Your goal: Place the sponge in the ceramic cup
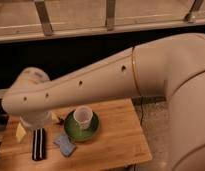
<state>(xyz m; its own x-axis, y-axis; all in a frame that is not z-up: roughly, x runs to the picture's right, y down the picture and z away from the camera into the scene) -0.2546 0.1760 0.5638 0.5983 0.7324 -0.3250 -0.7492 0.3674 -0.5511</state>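
Camera view shows me the gripper (27, 128) at the arm's lower-left end, well above the left side of the wooden table (116, 145). It is open. Just beside it in view lies a black-and-white striped oblong (39, 144). The sponge (64, 144) lies flat on the table by the front-left rim of the green dish (71, 131), perhaps touching it. The ceramic cup (82, 117) stands upright in that dish.

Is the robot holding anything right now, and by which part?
No: the gripper, over the table beside the green dish, is open. The sponge lies free.
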